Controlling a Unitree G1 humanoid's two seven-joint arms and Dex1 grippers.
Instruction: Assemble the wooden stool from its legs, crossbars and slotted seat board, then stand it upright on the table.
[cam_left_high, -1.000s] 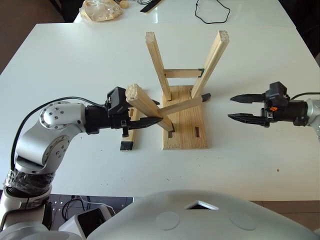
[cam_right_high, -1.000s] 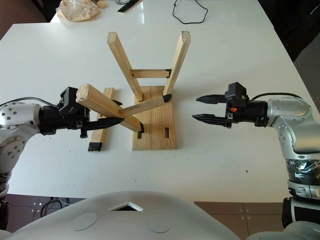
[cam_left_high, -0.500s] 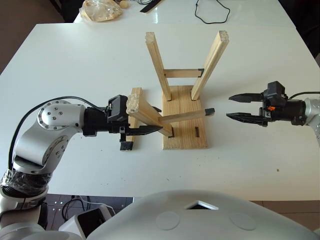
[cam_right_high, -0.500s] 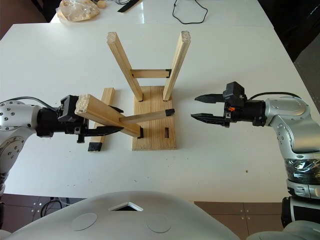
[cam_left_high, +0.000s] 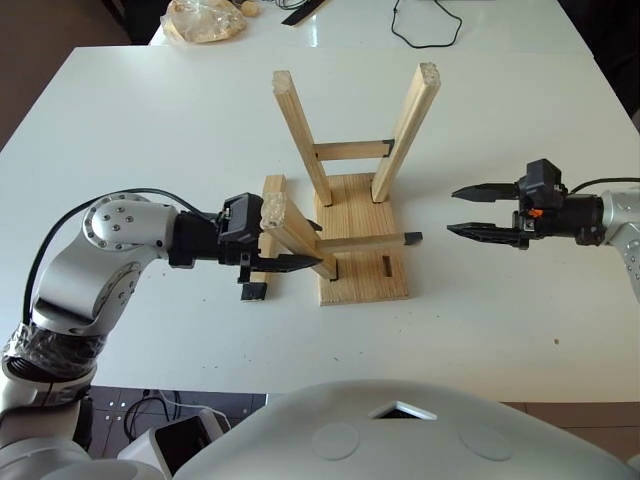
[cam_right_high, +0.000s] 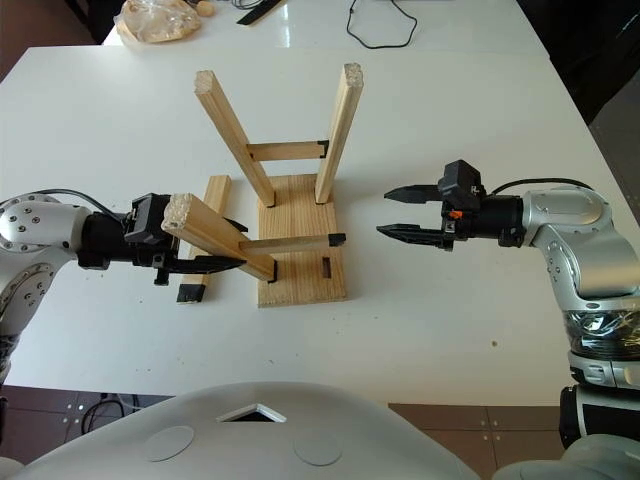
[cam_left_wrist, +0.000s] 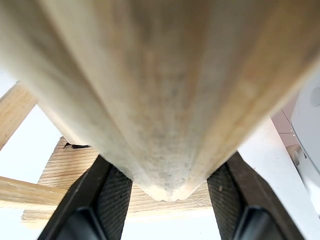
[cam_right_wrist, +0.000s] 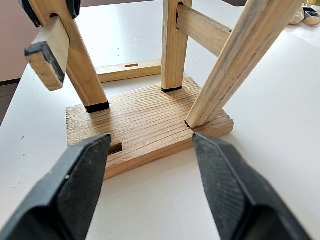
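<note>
This looks like a robotics lab or test room. A plain white counter stands on a dark floor. A second white table, well beyond the jaws, carries a loose black cable and a crumpled plastic bag. Tangled wiring lies below the counter's near edge, behind the left jaws.

We see two arms of rounded silver-grey housings. The left arm carries a round disc ringed with small screws. Each forearm narrows into a black wrist block, and a thin black cable runs along the right arm. A small orange mark sits behind the right claw. The left claw is black too. Both have tapered fingers, and their pads show a fine diamond texture. Clear wrap covers the lower segments.
</note>
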